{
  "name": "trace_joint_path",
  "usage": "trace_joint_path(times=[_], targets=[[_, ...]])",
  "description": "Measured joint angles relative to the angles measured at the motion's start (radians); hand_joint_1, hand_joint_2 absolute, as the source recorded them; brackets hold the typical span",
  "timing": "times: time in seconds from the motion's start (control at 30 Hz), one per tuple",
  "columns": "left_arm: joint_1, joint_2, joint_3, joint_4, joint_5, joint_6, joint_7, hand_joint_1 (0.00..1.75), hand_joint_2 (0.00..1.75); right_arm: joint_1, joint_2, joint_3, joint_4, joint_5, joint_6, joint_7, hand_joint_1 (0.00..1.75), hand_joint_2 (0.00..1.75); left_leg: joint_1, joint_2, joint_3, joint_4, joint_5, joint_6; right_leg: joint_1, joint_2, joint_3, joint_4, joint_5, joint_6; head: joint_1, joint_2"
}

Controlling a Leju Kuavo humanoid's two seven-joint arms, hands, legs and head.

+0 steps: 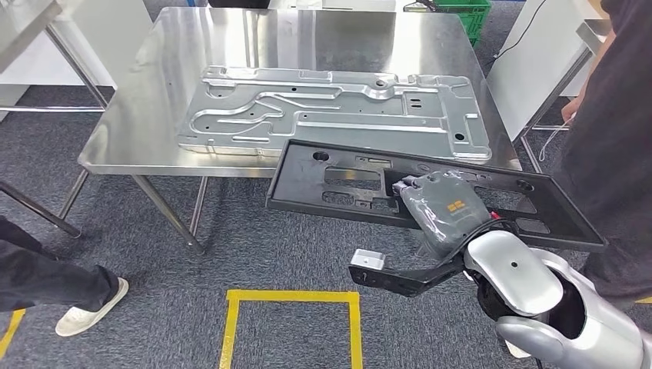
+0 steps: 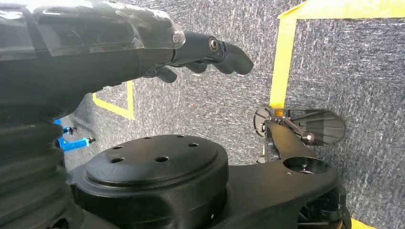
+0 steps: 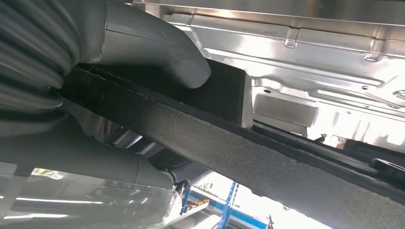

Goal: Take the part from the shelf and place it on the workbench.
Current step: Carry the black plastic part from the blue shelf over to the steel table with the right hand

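Silver right arm and its right hand (image 1: 442, 207) come first — the hand grips the near long edge of the black part (image 1: 338, 181), fingers on top, thumb beneath. Its long axis runs side to side, roughly parallel to the surface (image 1: 146, 100) edge, overlapping only the front lip beside the metal panel (image 1: 330, 111). Forward is the way. The left hand (image 2: 200, 52) hangs empty — fingers loosely extended.

Steel surface (image 1: 146, 115) ahead of me, shiny, on thin metal legs. Large stamped metal panel (image 1: 338, 111) lies flat on it, reaching near front edge. Grey carpet floor (image 1: 269, 254) beneath, yellow tape square (image 1: 292, 296) marked there.
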State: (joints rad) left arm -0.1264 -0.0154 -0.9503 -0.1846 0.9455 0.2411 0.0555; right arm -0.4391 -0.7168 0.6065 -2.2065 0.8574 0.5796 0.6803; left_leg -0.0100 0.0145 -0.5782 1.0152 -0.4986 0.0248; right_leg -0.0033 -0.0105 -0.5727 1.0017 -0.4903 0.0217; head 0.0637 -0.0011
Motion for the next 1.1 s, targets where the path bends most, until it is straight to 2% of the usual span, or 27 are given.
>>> trace_joint_path(times=[0.13,0.2,0.27,0.33,0.4,0.43,0.47,0.5,0.53,0.57,0.6,0.63,0.67,0.73,0.77,0.8,0.83,0.87,0.9,0.93,0.97,1.0,1.03,1.07,1.1], targets=[[0.0,0.001,0.0,0.0,0.001,0.0,0.0,0.0,1.75,-0.001,0.001,0.0,0.0,0.002,-0.001,0.0,1.75,1.75,0.0,-0.003,0.0,0.0,0.0,-0.001,-0.001,-0.003,0.001,0.001,-0.001,-0.001,0.0,0.0],[0.0,0.001,0.0,0.0,0.002,0.0,0.0,0.0,1.75,-0.001,0.004,0.0,0.0,0.001,-0.001,0.0,1.75,1.75,-0.004,-0.003,0.001,-0.001,-0.001,0.005,-0.003,-0.004,0.004,-0.008,0.003,0.004,0.0,0.0],[0.0,0.001,0.0,0.0,0.002,0.0,0.0,0.0,1.75,-0.001,0.005,-0.004,0.0,-0.004,-0.004,0.0,1.75,1.75,0.001,-0.001,0.015,-0.025,0.009,0.013,-0.005,-0.003,0.01,-0.014,0.001,0.012,-0.002,0.0],[-0.001,0.0,0.0,0.0,0.003,0.0,-0.001,0.0,1.75,-0.003,0.005,-0.009,0.0,-0.01,-0.007,0.0,1.75,1.75,0.011,0.0,0.034,-0.051,0.021,0.017,-0.006,0.002,-0.011,0.042,-0.034,0.019,0.004,0.0],[-0.001,0.0,0.0,0.0,0.003,0.0,-0.001,0.0,1.75,-0.001,0.005,-0.01,0.002,-0.014,-0.008,0.0,1.75,1.75,0.011,0.002,0.04,-0.055,0.021,0.018,-0.011,0.005,-0.072,0.167,-0.09,0.028,0.015,0.0],[0.0,0.0,0.0,0.0,0.003,0.0,-0.001,0.0,1.75,0.002,0.005,-0.01,0.003,-0.016,-0.009,0.0,1.75,1.75,0.012,0.003,0.042,-0.055,0.019,0.017,-0.014,0.005,-0.1,0.219,-0.104,0.033,0.018,0.0],[0.0,0.0,0.0,0.0,0.003,0.0,-0.001,0.0,1.75,0.004,0.005,-0.01,0.004,-0.018,-0.009,0.0,1.75,1.75,0.012,0.005,0.044,-0.053,0.016,0.015,-0.017,0.005,-0.115,0.242,-0.1,0.037,0.021,0.0],[0.001,0.0,0.0,0.0,0.003,0.0,-0.001,0.0,1.75,0.005,0.005,-0.01,0.005,-0.018,-0.009,0.0,1.75,1.75,0.013,0.009,0.046,-0.051,0.012,0.012,-0.02,0.003,-0.112,0.225,-0.075,0.04,0.023,0.0],[0.001,0.0,0.0,0.0,0.003,0.0,-0.001,0.0,1.75,0.005,0.005,-0.011,0.006,-0.019,-0.009,0.0,1.75,1.75,0.015,0.013,0.049,-0.047,0.005,0.007,-0.023,-0.003,-0.09,0.17,-0.034,0.043,0.025,0.0],[0.002,0.0,0.0,0.0,0.003,0.0,0.0,0.0,1.75,0.004,0.005,-0.011,0.006,-0.019,-0.009,0.0,1.75,1.75,0.016,0.019,0.053,-0.042,-0.002,0.001,-0.023,-0.023,-0.062,0.106,0.0,0.047,0.028,0.0],[0.002,0.001,0.0,0.0,0.003,0.0,0.0,0.0,1.75,0.003,0.006,-0.011,0.007,-0.019,-0.009,0.0,1.75,1.75,0.014,0.028,0.055,-0.034,-0.011,-0.006,-0.02,-0.044,-0.038,0.048,0.024,0.045,0.032,0.0],[0.003,0.002,0.0,0.0,0.003,0.0,0.0,0.0,1.75,0.002,0.008,-0.011,0.008,-0.018,-0.008,0.0,1.75,1.75,0.011,0.039,0.056,-0.029,-0.018,-0.012,-0.017,-0.061,-0.023,0.012,0.035,0.038,0.035,0.0],[0.004,0.003,0.0,0.0,0.003,0.001,0.0,0.0,1.75,0.002,0.009,-0.011,0.009,-0.018,-0.008,0.0,1.75,1.75,0.007,0.052,0.057,-0.026,-0.024,-0.017,-0.013,-0.069,-0.02,0.001,0.03,0.029,0.034,0.0],[0.004,0.004,0.0,0.001,0.003,0.001,0.0,0.0,1.75,0.002,0.01,-0.012,0.01,-0.016,-0.007,0.0,1.75,1.75,0.004,0.08,0.063,-0.024,-0.035,-0.026,-0.012,-0.044,-0.024,0.004,0.027,0.006,0.024,0.0],[0.003,0.004,0.0,0.001,0.003,0.001,0.0,0.0,1.75,0.003,0.011,-0.013,0.01,-0.016,-0.007,0.0,1.75,1.75,0.006,0.071,0.066,-0.019,-0.045,-0.032,-0.013,-0.03,-0.025,0.004,0.026,-0.002,0.016,0.0],[0.001,0.005,0.0,0.0,0.003,0.001,0.0,0.0,1.75,0.003,0.011,-0.014,0.009,-0.015,-0.007,0.0,1.75,1.75,0.01,0.047,0.059,0.001,-0.063,-0.037,-0.015,-0.018,-0.024,0.004,0.026,-0.009,0.009,0.0],[0.0,0.005,0.0,0.0,0.003,0.001,0.0,0.0,1.75,0.002,0.011,-0.016,0.009,-0.014,-0.007,0.0,1.75,1.75,0.013,0.017,0.04,0.043,-0.089,-0.041,-0.016,-0.006,-0.023,0.003,0.026,-0.014,0.003,0.0],[-0.001,0.005,0.0,0.0,0.003,0.001,0.0,0.0,1.75,0.002,0.012,-0.016,0.009,-0.013,-0.007,0.0,1.75,1.75,0.016,-0.012,0.008,0.106,-0.119,-0.043,-0.016,0.004,-0.023,0.003,0.025,-0.018,-0.004,0.0],[-0.001,0.005,0.0,0.0,0.003,0.001,0.0,0.0,1.75,0.002,0.013,-0.016,0.01,-0.013,-0.007,0.0,1.75,1.75,0.017,-0.023,-0.034,0.179,-0.148,-0.044,-0.015,0.016,-0.023,0.003,0.024,-0.021,-0.009,0.0],[0.0,0.005,0.0,0.001,0.003,0.001,0.0,0.0,1.75,0.003,0.014,-0.016,0.01,-0.013,-0.007,0.0,1.75,1.75,0.017,-0.023,-0.073,0.242,-0.165,-0.044,-0.014,0.025,-0.023,0.003,0.023,-0.023,-0.011,0.0],[0.001,0.005,0.0,0.001,0.003,0.001,0.001,0.0,1.75,0.004,0.015,-0.016,0.011,-0.013,-0.007,0.0,1.75,1.75,0.017,-0.021,-0.1,0.274,-0.162,-0.043,-0.013,0.034,-0.022,0.004,0.021,-0.024,-0.012,0.0],[0.001,0.005,0.0,0.001,0.004,0.001,0.001,0.0,1.75,0.004,0.016,-0.016,0.011,-0.012,-0.007,0.0,1.75,1.75,0.017,-0.019,-0.108,0.27,-0.14,-0.041,-0.013,0.041,-0.02,0.004,0.02,-0.024,-0.013,0.0],[0.002,0.005,0.0,0.001,0.004,0.001,0.0,0.0,1.75,0.004,0.016,-0.016,0.011,-0.01,-0.007,0.0,1.75,1.75,0.017,-0.018,-0.098,0.228,-0.099,-0.038,-0.013,0.047,-0.016,0.004,0.017,-0.023,-0.014,0.0],[0.002,0.005,0.0,0.001,0.004,0.001,0.0,0.0,1.75,0.004,0.017,-0.016,0.011,-0.008,-0.007,0.0,1.75,1.75,0.018,-0.02,-0.075,0.162,-0.052,-0.034,-0.013,0.052,-0.012,0.004,0.014,-0.021,-0.017,0.0],[0.001,0.005,0.0,0.001,0.004,0.001,0.0,0.0,1.75,0.003,0.018,-0.016,0.011,-0.004,-0.007,0.0,1.75,1.75,0.018,-0.025,-0.05,0.101,-0.018,-0.03,-0.012,0.055,-0.009,0.006,0.01,-0.017,-0.021,0.0]])
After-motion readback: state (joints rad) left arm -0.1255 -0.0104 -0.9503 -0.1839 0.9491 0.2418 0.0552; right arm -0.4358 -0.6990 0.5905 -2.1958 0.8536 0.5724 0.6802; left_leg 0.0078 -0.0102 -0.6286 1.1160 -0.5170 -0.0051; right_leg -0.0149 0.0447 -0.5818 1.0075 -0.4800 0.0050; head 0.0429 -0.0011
